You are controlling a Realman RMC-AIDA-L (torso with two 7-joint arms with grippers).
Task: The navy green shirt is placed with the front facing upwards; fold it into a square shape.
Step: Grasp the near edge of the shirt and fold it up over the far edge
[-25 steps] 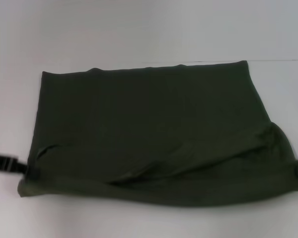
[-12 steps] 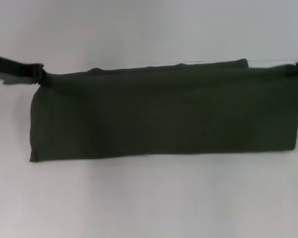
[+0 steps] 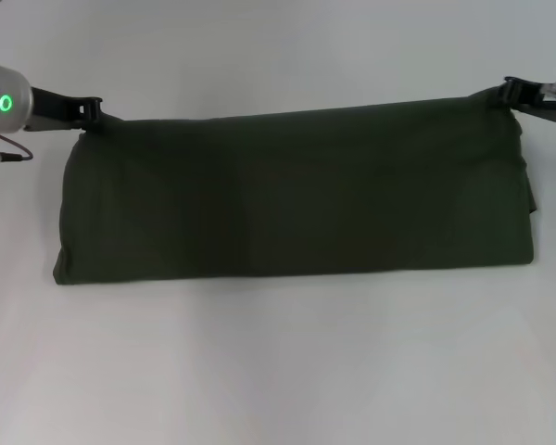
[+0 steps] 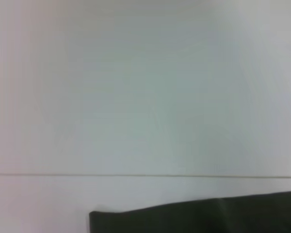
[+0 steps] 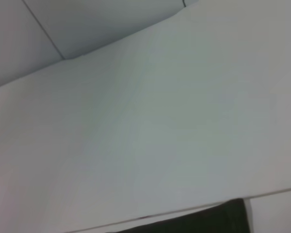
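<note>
From my seat, head cam: left gripper sits at the far left corner of the shirt, fingers pinched down on the fabric, so closed on cloth as far as I can see. Its arm comes in from the left edge w/ a green ring light glowing on the wrist and a thin cable hanging under it.

Right gripper is at the far right corner, also clamped onto the cloth; the corner bunches up a bit where it bites. Only the black end of that arm shows at the right edge.

Between the 2 grippers the navy green shirt lies as 1 long horizontal band on the white surface, folded over lengthwise. Far edge runs roughly straight from gripper to gripper, slightly higher on the right. Near edge is the fold line, rounded and smooth. Only plain dark green fabric faces up; no lettering or label visible. Right end shows a little layer offset, lower layer peeking past the top 1. Left near corner pokes out slightly.

Left wrist cam: mostly bare surface, a thin seam line across it, and a dark strip of shirt edge w/ 1 corner. Right wrist cam: same deal, small dark patch of shirt, pale wall panels beyond.
</note>
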